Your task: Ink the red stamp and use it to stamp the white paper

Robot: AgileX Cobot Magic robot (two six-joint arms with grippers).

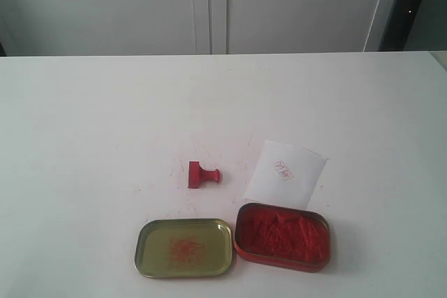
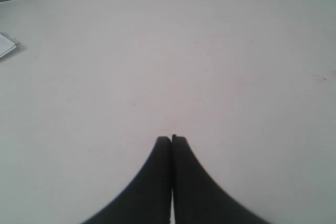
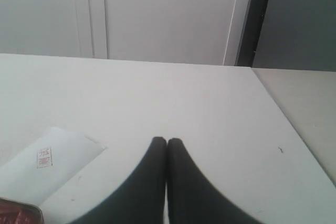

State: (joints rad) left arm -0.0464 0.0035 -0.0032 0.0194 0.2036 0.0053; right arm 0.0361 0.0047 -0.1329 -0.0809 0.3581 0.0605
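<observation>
The red stamp [image 1: 202, 174] lies tipped on its side on the white table, its handle pointing right. To its right lies the white paper [image 1: 285, 174] with a small red imprint; the right wrist view also catches the white paper [image 3: 47, 166]. Neither arm appears in the exterior view. My left gripper [image 2: 171, 138] is shut, its black fingers pressed together over bare tabletop. My right gripper [image 3: 167, 140] is shut too, hovering to the right of the paper with nothing held.
An open red-rimmed tin of red ink paste [image 1: 282, 236] sits at the front, its corner seen as the tin [image 3: 18, 214]. Its gold lid [image 1: 184, 247] lies beside it, stained red. The table edge [image 3: 286, 116] runs off to the right.
</observation>
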